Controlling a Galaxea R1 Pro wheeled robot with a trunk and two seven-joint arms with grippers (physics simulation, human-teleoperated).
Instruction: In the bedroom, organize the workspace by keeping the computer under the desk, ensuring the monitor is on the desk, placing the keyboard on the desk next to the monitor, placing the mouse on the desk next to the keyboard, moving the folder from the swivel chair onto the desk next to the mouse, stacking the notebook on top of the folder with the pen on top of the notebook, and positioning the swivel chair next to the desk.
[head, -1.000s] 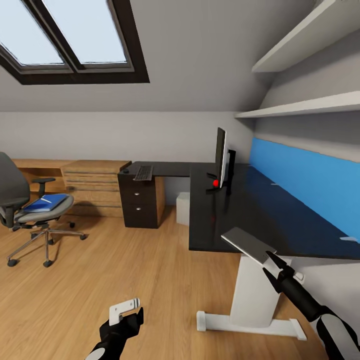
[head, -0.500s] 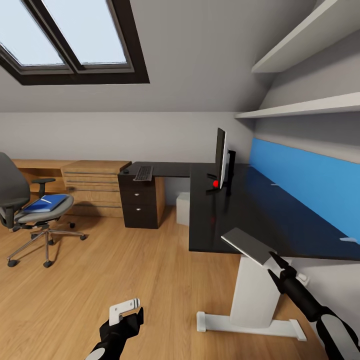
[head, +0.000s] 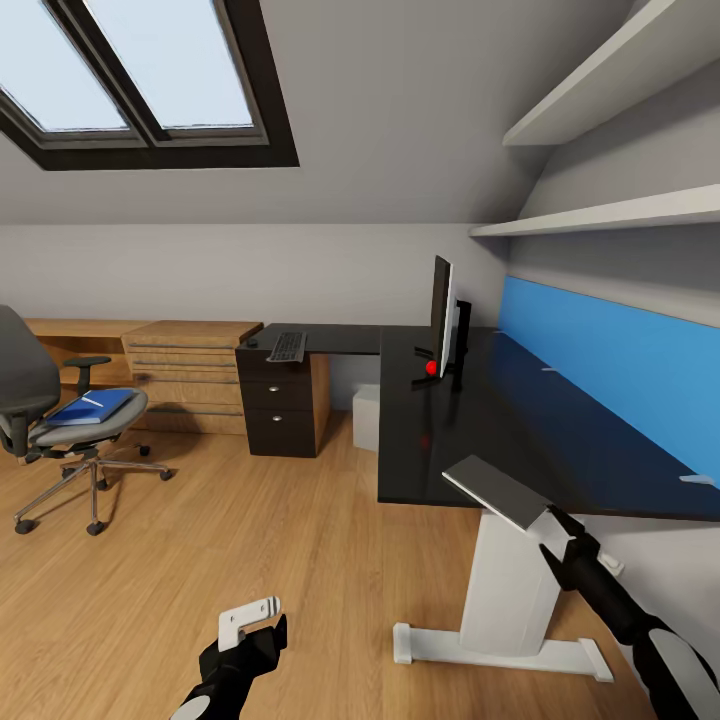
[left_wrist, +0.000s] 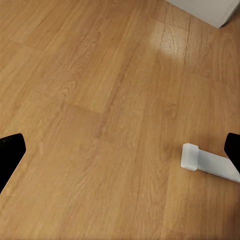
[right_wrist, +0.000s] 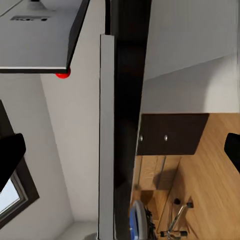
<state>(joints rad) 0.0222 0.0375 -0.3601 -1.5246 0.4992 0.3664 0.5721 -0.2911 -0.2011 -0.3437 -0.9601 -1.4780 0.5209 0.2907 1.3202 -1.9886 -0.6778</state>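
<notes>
Right pincer (head: 548, 522) open around notebook (head: 497, 492) at desk (head: 470, 430) edge; left pincer (head: 250, 618) open, low.

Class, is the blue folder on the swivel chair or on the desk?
On the swivel chair: the folder lies flat on its seat, away from the desk.

I'm in an attic room w/ a sloped white ceiling (head: 400, 120) and a dark-framed skylight (head: 140, 80) letting in pale daylight. Wood plank floor (head: 250, 540) throughout. A light-wood drawer chest (head: 190, 385) sits against the grey back wall (head: 200, 270). 2 white shelves (head: 610, 150) run along the right wall.
</notes>
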